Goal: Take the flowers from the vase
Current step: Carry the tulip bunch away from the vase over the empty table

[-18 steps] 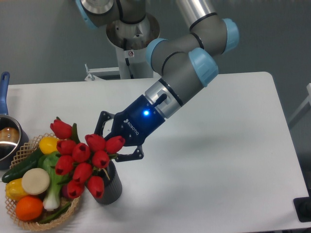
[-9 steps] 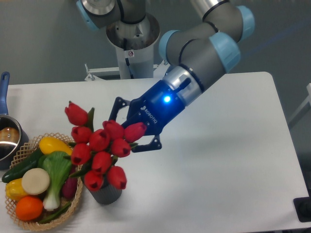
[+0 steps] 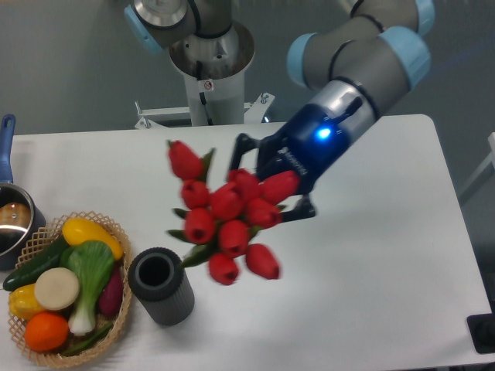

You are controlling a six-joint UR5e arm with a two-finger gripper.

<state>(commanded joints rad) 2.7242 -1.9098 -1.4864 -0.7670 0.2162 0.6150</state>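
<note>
Flowers (image 3: 228, 216), slightly blurred red tulips, seemingly jaw-held.

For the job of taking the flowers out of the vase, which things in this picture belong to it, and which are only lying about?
Belong to the job:
- the flowers, a bunch of red tulips held in the air
- the vase, dark, standing with nothing in it
- the gripper, shut on the flowers

Only lying about:
- the wicker basket with vegetables and fruit
- the steel pot with a blue handle
</note>
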